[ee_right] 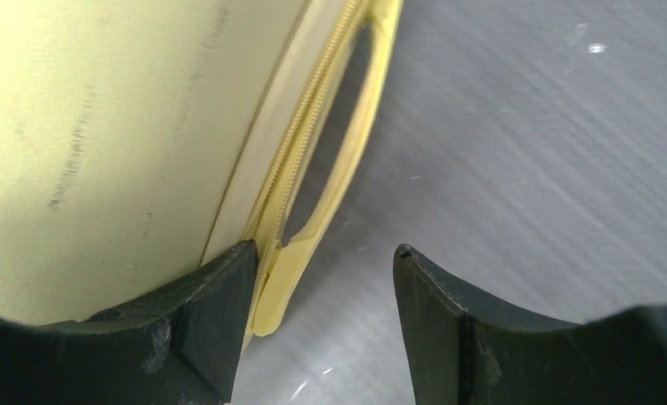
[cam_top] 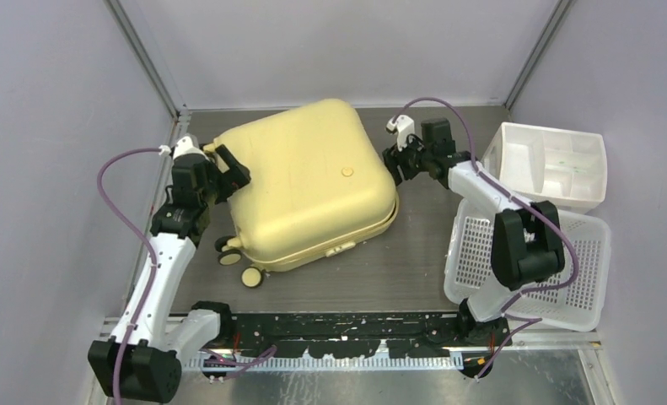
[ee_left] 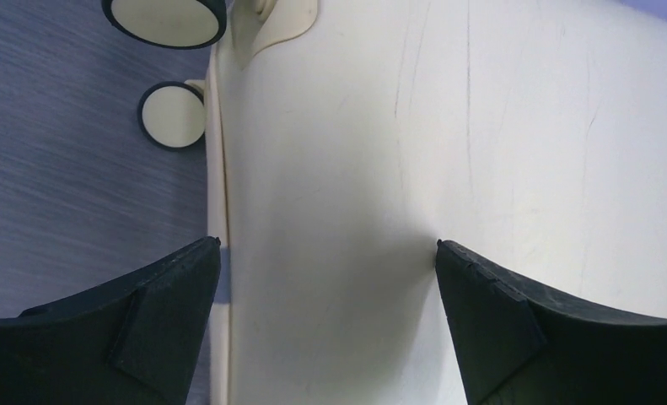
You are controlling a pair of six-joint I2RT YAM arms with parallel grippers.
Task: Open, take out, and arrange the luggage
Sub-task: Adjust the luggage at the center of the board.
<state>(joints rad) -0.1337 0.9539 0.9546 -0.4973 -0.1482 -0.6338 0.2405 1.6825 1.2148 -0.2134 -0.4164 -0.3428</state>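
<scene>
At the left edge of the surface (cam_top: 414, 261), the left gripper (cam_top: 231, 168) is held against the far-left corner of the luggage (cam_top: 309, 181), its jaws spread wide apart with nothing clamped between them. From the left wrist view, the pale shell is seen filling the gap between the black fingers (ee_left: 144, 321), one set over the seam side near the wheels (ee_left: 173, 116) and the other over the broad face; a steadying role is suggested rather than a grasp. The luggage is laid flat across the middle of the surface, its wheels turned to the near-left corner and its halves shut together, so the opening step is judged not yet done. At its right side, toward the far edge, the right gripper (cam_top: 395, 164) is placed with its jaws partly apart. In the right wrist view the side handle (ee_right: 346, 143) and the zipper line (ee_right: 300, 126) are seen running toward that gap, the handle's end lying just beside one finger (ee_right: 203, 312) without being pinched; the spot is probably chosen so that the zipper can be reached. Along the right edge, a white perforated basket (cam_top: 473, 245) and a white bin (cam_top: 595, 169) are set, apparently kept ready for whatever is taken out.
</scene>
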